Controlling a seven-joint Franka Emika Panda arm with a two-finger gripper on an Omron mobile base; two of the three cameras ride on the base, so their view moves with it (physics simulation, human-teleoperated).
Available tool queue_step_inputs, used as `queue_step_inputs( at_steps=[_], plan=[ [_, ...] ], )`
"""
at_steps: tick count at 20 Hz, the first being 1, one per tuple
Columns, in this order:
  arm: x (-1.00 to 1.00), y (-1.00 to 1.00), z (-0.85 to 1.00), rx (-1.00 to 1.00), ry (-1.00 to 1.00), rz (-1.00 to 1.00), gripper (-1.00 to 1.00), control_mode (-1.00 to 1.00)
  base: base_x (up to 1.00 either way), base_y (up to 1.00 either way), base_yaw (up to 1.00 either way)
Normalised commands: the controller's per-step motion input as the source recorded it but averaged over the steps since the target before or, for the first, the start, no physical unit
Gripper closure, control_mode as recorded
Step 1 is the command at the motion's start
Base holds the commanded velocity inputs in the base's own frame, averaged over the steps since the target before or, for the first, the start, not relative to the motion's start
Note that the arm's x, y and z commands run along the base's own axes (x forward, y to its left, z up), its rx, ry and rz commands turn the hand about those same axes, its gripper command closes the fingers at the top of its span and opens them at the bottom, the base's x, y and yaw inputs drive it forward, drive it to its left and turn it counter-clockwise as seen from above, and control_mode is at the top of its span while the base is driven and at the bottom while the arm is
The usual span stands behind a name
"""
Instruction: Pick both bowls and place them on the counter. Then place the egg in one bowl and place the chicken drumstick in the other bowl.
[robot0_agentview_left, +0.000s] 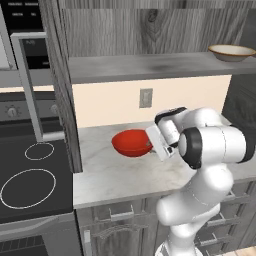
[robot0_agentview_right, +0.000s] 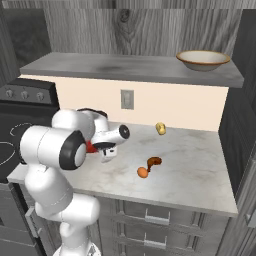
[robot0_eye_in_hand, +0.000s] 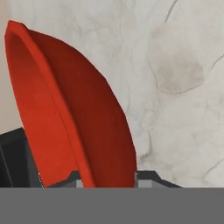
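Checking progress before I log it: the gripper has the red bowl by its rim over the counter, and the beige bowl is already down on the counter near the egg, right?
Not quite. The beige bowl sits up on the grey wood-grain shelf, as the right base view shows, not on the counter. The rest holds: the gripper clamps the red bowl by its rim, and the egg lies on the counter.

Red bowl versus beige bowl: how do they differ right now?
The red bowl is glossy plain red; the beige bowl has a cream inside and a brownish rim. The red bowl is over the counter, its rim in the claw; the beige bowl sits untouched on the shelf. Both are wide, shallow, similar in size.
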Motion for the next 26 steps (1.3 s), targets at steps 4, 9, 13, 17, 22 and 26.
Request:
queue_step_inputs(
  at_steps=[4,9,13,17,22,26],
  plan=[
    [0.31,-0.02,-0.27,0.0,0.0,0.0,1.0,-1.0,0.0,0.0,0.0],
    [0.24,0.0,-0.11,0.0,0.01,0.0,1.0,-1.0,0.0,0.0,0.0],
    [0.11,-0.02,-0.06,0.0,0.05,0.0,1.0,-1.0,0.0,0.0,0.0],
    [0.08,-0.04,-0.03,0.0,0.07,0.0,-1.0,-1.0,0.0,0.0,0.0],
    [0.05,-0.09,-0.03,0.0,0.1,0.0,-1.0,-1.0,0.0,0.0,0.0],
    [0.0,-0.15,0.0,0.0,0.12,0.0,-1.0,-1.0,0.0,0.0,0.0]
  ],
)
